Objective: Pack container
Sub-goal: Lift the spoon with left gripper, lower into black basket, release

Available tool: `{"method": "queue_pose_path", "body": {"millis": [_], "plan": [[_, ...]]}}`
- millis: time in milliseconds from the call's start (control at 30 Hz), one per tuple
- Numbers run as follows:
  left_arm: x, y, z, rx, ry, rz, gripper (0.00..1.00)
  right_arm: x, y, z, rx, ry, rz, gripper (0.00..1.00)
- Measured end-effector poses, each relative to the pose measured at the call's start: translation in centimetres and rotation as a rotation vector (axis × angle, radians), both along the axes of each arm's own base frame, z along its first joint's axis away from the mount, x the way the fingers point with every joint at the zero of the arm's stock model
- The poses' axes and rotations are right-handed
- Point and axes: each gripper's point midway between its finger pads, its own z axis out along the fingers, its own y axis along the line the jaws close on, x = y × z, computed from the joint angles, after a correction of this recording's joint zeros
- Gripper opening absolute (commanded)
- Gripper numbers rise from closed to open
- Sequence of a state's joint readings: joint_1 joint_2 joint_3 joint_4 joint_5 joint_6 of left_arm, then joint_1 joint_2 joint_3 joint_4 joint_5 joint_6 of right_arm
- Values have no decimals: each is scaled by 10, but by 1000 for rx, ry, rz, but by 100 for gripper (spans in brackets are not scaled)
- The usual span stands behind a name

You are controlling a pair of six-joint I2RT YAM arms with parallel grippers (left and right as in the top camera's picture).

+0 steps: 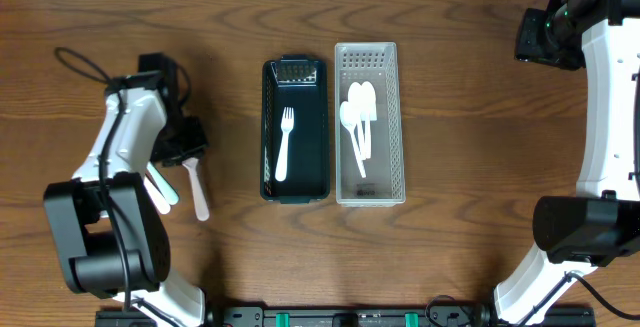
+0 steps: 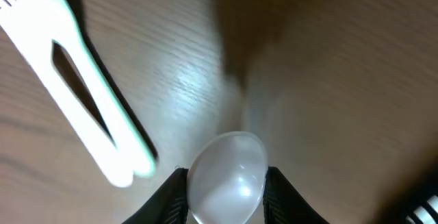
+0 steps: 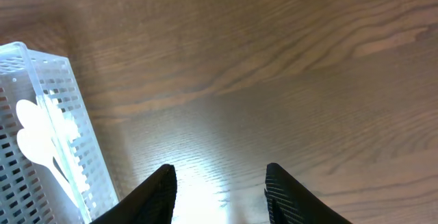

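2 perforated baskets: dark basket holds a white fork, clear basket rounded spoons. Left hand clamps a glossy spoon; right hand gapes empty.

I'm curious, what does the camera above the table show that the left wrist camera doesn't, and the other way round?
Only overhead: the packed fork in the dark basket, a white basket of spoons, and the right arm. Only left wrist: a clear spoon bowl clamped in the left gripper. Both: the wooden table, the dark basket (just its edge in the wrist view) and a loose fork lying beside that gripper.
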State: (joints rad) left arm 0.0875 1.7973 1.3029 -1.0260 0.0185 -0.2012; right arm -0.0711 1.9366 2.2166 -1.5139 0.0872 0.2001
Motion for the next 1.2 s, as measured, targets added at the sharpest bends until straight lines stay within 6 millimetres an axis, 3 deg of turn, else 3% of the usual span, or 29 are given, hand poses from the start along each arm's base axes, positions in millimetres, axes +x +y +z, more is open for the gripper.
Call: {"method": "queue_pose_path", "body": {"millis": [100,300,400,467,533,633,700,833,1000,1067,1133,1200], "plan": [[17,-30,44,2,-42,-96,25,1,0,0,0,-3,0,45],[56,-115,152,-24,-333,-321,26,1,0,0,0,-5,0,45],[63,-153,183,-55,-457,-402,26,1,0,0,0,-6,0,45],[64,-170,189,-70,-492,-434,26,1,0,0,0,-6,0,45],[67,-180,183,-74,-488,-452,25,1,0,0,0,-5,0,45],[76,-190,158,-71,-438,-466,24,0,0,0,0,-2,0,45],[83,-193,135,-63,-388,-468,22,0,0,0,0,0,0,45],[92,-197,67,-38,-231,-470,19,0,0,0,0,0,0,45],[90,-196,11,-16,-95,-472,20,-2,0,-1,1,8,0,45],[89,-195,1,-12,-71,-472,30,-2,0,-1,1,8,0,45],[89,-195,-3,-11,-62,-472,50,-2,0,-1,1,8,0,45],[89,-195,-3,-11,-61,-475,58,-2,0,-1,1,8,0,45]]}}
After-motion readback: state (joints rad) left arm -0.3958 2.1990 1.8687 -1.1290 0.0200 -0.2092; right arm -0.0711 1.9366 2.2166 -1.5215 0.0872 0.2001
